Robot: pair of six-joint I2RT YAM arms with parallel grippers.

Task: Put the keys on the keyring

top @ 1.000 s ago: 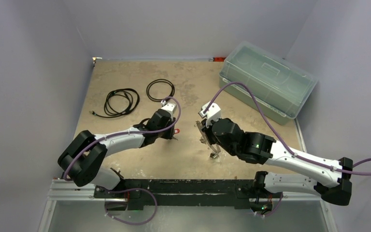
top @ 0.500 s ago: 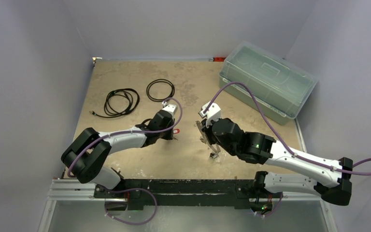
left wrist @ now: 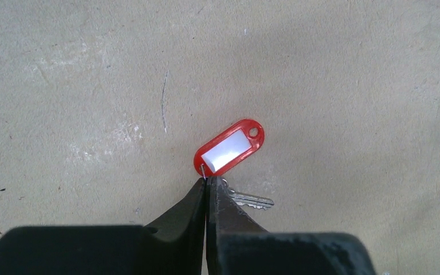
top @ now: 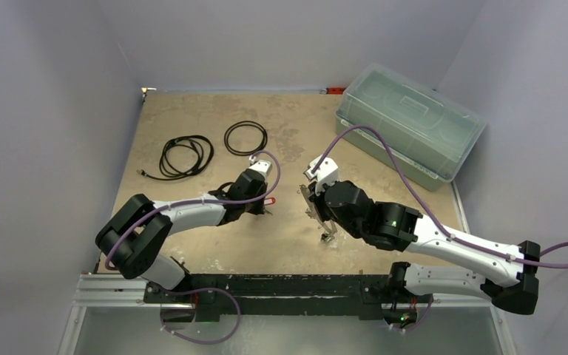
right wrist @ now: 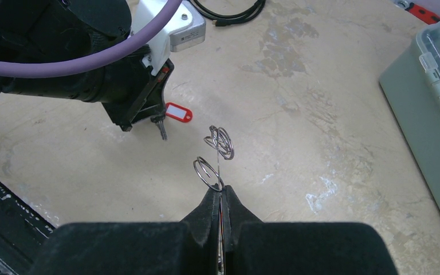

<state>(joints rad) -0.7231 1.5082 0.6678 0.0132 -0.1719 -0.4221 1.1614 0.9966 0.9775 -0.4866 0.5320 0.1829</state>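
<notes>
A silver key (left wrist: pixel 253 200) with a red tag (left wrist: pixel 229 148) lies on the tan table. My left gripper (left wrist: pixel 207 182) is shut on the small wire loop at the tag's near end, and the key's head is hidden behind its right finger. In the top view the left gripper (top: pixel 265 208) sits by the red tag (top: pixel 270 200). My right gripper (right wrist: pixel 220 192) is shut on the keyring, a thin wire carrying a split ring (right wrist: pixel 197 167) and a ring cluster (right wrist: pixel 224 144), held above the table. The tag also shows in the right wrist view (right wrist: pixel 177 112). In the top view the right gripper (top: pixel 312 205) faces the left one.
A clear lidded plastic box (top: pixel 410 129) stands at the back right. Two black cable coils (top: pixel 185 156) (top: pixel 245 137) lie at the back left. A small metal bunch (top: pixel 328 237) shows under the right wrist. Grey walls enclose the table.
The left arm has shifted slightly forward and right, its gripper staying at the red tag. The right arm has not visibly moved.
</notes>
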